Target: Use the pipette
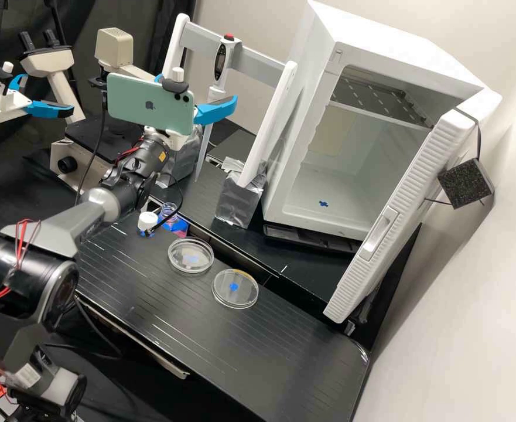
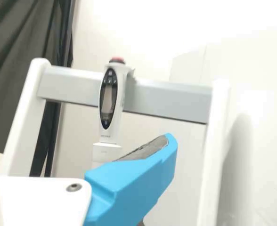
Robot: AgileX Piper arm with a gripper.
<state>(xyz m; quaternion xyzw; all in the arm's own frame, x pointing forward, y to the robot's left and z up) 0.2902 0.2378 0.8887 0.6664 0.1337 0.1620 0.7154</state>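
The pipette (image 1: 228, 57) hangs just beyond the end effector (image 1: 204, 88).

An apple-shaped logo (image 1: 150, 105) marks the mint-green phone (image 1: 125, 98).

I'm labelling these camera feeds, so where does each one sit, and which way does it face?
High view: a fixed camera off the arm, looking forward and down at a middling slant over the bench; the arm and its end effector show.
Wrist view: on the arm's wrist, facing the pipette on its rack; a blue finger and white end effector housing show.
Shared: pipette, rack and part of the end effector.
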